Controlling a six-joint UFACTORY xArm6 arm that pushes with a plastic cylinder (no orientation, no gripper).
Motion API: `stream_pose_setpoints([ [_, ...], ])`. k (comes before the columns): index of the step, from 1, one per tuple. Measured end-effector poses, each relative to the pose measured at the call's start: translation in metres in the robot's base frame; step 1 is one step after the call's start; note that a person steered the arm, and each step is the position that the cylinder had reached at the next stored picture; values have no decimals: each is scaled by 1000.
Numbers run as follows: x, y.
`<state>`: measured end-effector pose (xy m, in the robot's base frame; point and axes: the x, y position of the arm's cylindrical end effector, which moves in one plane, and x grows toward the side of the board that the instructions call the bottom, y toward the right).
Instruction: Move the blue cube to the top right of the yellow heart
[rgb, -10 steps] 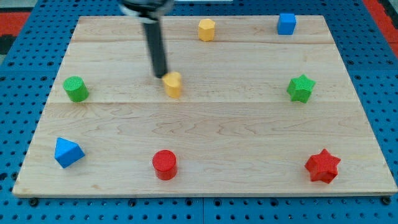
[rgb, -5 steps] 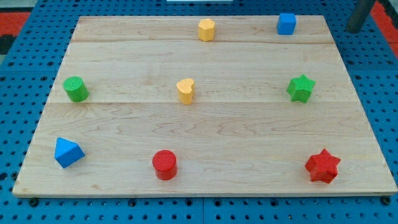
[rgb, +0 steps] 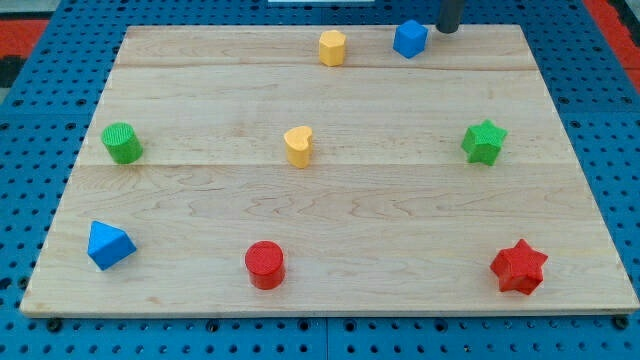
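The blue cube (rgb: 409, 39) sits near the board's top edge, right of centre, turned a little. My tip (rgb: 446, 30) is just to its right, close to it at the view's top. The yellow heart (rgb: 298, 146) lies near the board's middle, well below and to the left of the cube.
A yellow hexagonal block (rgb: 332, 48) stands left of the blue cube. A green star (rgb: 484, 142) is at the right, a green cylinder (rgb: 122, 143) at the left. A blue triangular block (rgb: 108, 245), a red cylinder (rgb: 265, 265) and a red star (rgb: 519, 267) line the bottom.
My tip pushed the yellow heart a little right, swung to the top right, then came in beside the blue cube. The cube has slid left and turned.
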<state>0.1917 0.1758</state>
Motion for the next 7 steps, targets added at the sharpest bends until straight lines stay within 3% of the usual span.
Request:
stream_pose_setpoints([
  [1,34,-81],
  [2,99,-131],
  [3,127,-170],
  [4,92,-175],
  [5,121,-234],
  [7,134,-191],
])
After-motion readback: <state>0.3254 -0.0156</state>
